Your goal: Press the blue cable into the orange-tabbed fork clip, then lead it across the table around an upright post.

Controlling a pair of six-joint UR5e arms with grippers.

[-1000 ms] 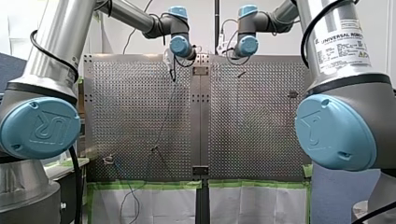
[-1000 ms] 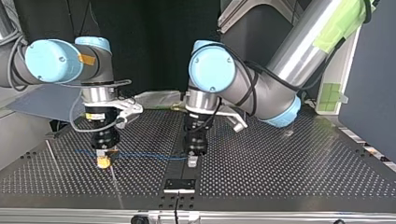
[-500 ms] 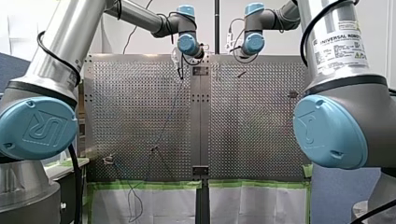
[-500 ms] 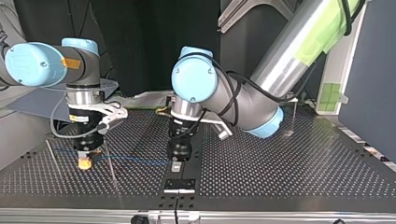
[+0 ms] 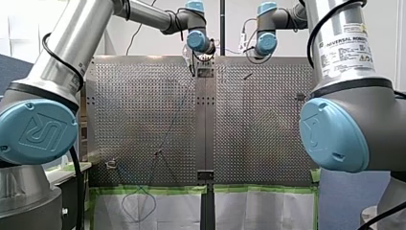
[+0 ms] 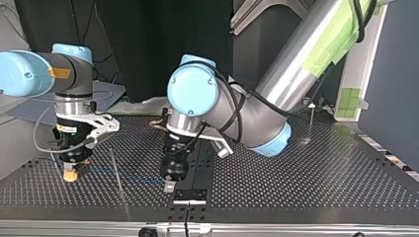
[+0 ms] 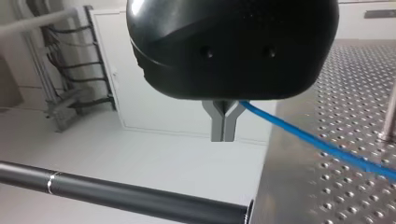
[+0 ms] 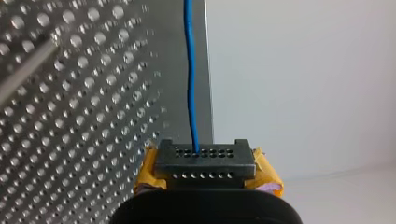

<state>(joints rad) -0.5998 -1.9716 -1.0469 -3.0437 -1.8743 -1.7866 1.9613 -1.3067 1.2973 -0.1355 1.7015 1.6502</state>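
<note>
The thin blue cable (image 6: 123, 174) stretches between my two grippers, low over the perforated table (image 6: 306, 182). My left gripper (image 6: 169, 185) holds one end. In the left wrist view its grey metal fingers (image 7: 217, 123) are shut on the blue cable (image 7: 322, 145), which trails off sideways over the plate. My right gripper (image 6: 70, 174), with yellow pads, is at the top view's left. In the right wrist view my right gripper (image 8: 205, 163) is shut on the blue cable (image 8: 189, 84), which runs straight ahead. In the front view the cable (image 5: 167, 132) runs back to a small clip (image 5: 111, 164).
A thin upright post (image 6: 117, 177) stands between the two grippers, just behind the cable. Another thin post (image 6: 312, 123) rises at the far right of the top view. A black bracket (image 6: 190, 196) sits by the table's edge below my left gripper. Slack cable (image 5: 139, 206) hangs off the table.
Both arms have moved toward the top view's left, carrying the stretched cable with them. The right gripper has passed the thin post. In the front view the hanging slack has formed a loop.
</note>
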